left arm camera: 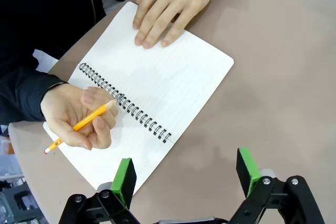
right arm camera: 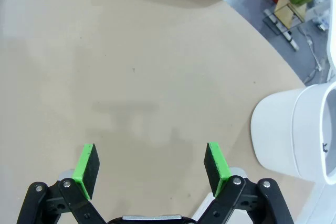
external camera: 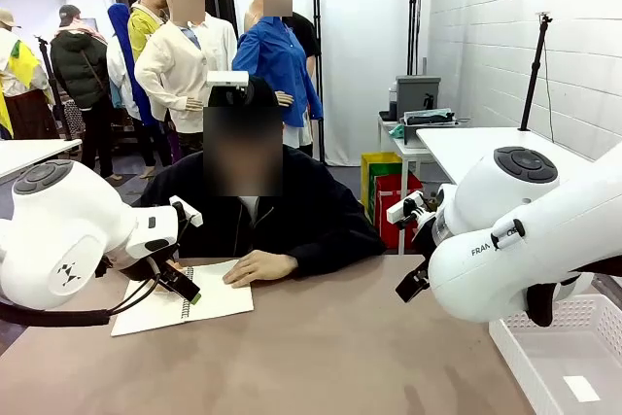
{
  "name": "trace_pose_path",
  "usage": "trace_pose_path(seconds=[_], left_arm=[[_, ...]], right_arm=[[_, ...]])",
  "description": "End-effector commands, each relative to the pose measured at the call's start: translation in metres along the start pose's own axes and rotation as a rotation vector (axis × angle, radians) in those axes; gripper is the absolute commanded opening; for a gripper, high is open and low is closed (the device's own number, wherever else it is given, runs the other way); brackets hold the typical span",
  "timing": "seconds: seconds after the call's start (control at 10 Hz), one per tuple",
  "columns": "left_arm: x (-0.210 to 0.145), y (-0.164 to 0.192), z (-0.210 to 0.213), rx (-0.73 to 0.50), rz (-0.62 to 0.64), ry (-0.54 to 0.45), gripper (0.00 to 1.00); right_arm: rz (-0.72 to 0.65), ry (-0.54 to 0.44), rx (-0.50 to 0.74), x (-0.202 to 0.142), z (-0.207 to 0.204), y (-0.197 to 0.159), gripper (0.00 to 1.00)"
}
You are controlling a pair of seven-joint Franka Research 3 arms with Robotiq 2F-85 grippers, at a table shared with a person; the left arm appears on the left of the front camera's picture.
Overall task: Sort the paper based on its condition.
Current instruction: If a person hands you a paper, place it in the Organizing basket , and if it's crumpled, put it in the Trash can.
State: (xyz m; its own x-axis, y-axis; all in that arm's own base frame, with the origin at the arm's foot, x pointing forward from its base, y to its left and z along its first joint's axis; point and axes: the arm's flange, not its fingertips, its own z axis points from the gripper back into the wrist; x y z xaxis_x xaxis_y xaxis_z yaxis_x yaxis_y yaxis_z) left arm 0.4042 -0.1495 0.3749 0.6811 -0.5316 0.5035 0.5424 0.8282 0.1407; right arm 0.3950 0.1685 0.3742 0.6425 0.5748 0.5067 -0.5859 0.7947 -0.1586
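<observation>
1. Two white arms flank a person seated at the far side of the table [external camera: 340,357].
2. One spiral notebook [left arm camera: 157,82] lies open on the table just in front of the person, toward the robot's left. Its lined pages look blank.
3. One hand [left arm camera: 165,3] lies flat on the far page, its fingertips pressed to the paper.
4. A second hand [left arm camera: 79,116] rests on the other page and holds a yellow pencil [left arm camera: 86,123]. The pencil's tip is by the spiral binding and its pink eraser end points off the page.
5. The left gripper [left arm camera: 186,174] hangs above the notebook's near edge with its jaws wide apart and nothing between them. In the wrist view one green pad [left arm camera: 124,178] sits over the corner of a page, and the other sits over bare table.
6. The right gripper [right arm camera: 152,163] hovers over bare table on the robot's right, well apart from the notebook. Its jaws are spread wide and it is empty.
7. A white basket [external camera: 544,366] stands by the table's near right edge, with a small white slip [external camera: 581,388] lying flat on its floor. I cannot tell whether the basket sits on the table or just beside it.
</observation>
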Motion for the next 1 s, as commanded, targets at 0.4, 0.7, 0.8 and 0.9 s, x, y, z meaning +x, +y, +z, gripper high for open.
trace_pose_path(seconds=[0.4,0.7,0.8,0.9], left_arm=[[0.0001,0.0007,0.0002,0.001,0.002,-0.001,1.00],[0.0001,0.0007,0.0002,0.001,0.002,-0.001,1.00],[0.0001,0.0007,0.0002,0.001,0.002,-0.001,1.00],[0.0000,-0.0001,0.0000,0.000,0.000,0.000,1.00]], right_arm=[[-0.002,0.000,0.000,-0.0001,0.0000,-0.0001,1.00],[-0.002,0.000,0.000,-0.0001,0.0000,-0.0001,1.00],[-0.002,0.000,0.000,-0.0001,0.0000,-0.0001,1.00],[0.000,0.000,0.000,0.0000,0.0000,0.0000,1.00]])
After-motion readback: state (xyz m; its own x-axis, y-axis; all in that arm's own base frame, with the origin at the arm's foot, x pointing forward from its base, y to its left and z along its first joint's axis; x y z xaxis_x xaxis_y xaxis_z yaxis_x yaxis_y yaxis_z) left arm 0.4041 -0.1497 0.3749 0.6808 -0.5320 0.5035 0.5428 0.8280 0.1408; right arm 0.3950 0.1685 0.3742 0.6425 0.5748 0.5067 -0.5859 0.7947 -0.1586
